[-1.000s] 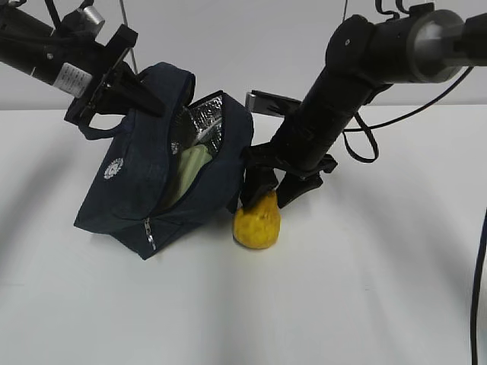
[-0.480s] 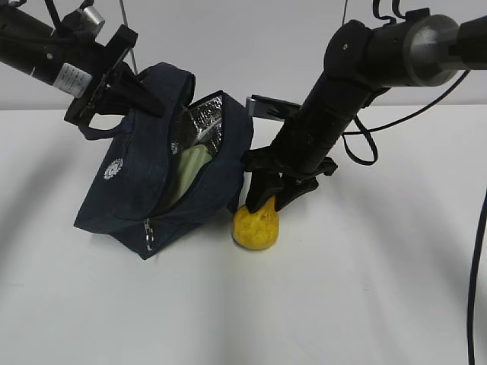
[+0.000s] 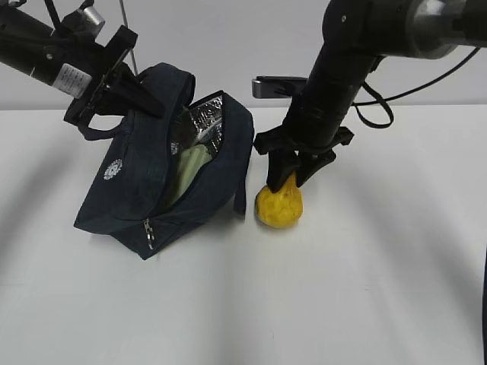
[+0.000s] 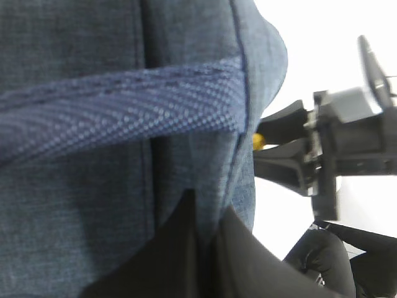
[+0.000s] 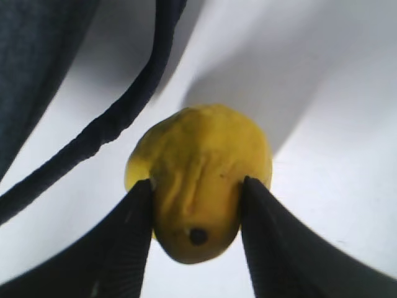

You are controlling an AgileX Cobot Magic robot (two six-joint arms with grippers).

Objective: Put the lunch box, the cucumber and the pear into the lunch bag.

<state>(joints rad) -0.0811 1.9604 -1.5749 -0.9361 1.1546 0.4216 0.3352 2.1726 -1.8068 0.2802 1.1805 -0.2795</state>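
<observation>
Pear, one, beside one lunch bag.

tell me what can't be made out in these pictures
- Cucumber: not visible in any view; possibly inside the lunch bag, cannot tell.
- Lunch box: exterior view shows only a pale green sliver in the bag's opening.
- Left gripper: left wrist view, fingertips buried in bag fabric.
- Pear underside: hidden from above, so lifted or resting is unclear.

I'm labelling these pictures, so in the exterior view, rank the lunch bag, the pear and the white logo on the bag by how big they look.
1. Lunch bag, by far the largest.
2. Pear, held at its neck by the right claw.
3. White logo, smallest.
</observation>
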